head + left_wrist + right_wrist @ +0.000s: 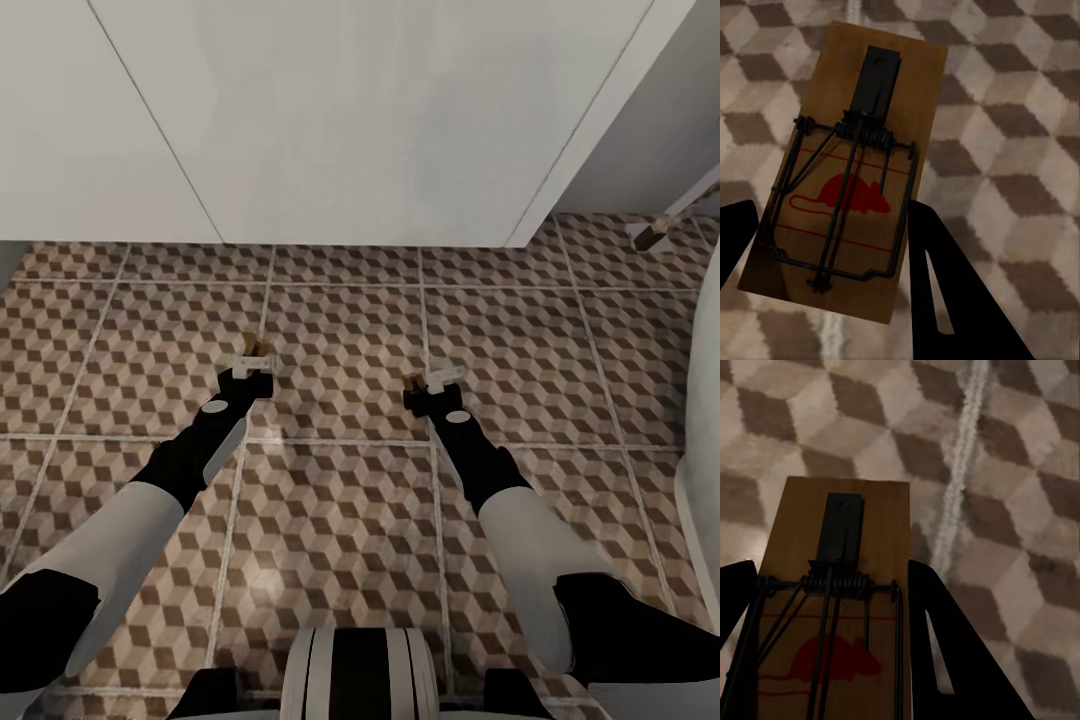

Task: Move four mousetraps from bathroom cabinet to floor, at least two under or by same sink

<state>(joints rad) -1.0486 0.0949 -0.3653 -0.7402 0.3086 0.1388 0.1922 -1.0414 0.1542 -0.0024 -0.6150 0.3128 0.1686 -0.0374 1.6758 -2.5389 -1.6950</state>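
While both arms are held low over the bathroom floor (340, 330), these risks are judged:
Left gripper (250, 366): closed on a mousetrap (844, 172); if released from height, it may be flipped or bounced away.
Right gripper (428, 388): clamped on a second mousetrap (832, 607); it may be dropped askew.
White vanity (350, 120): just ahead; traps may be left too far from the sink.

Ahead: white vanity (330, 120) walls off the whole upper frame, you can't pass there | Upper right: a tilted pale object (668, 222) juts over the tiles | Right edge: curved white fixture (700, 420) hems you in | Centre and left: bathroom floor (340, 340) lies open around both arms.
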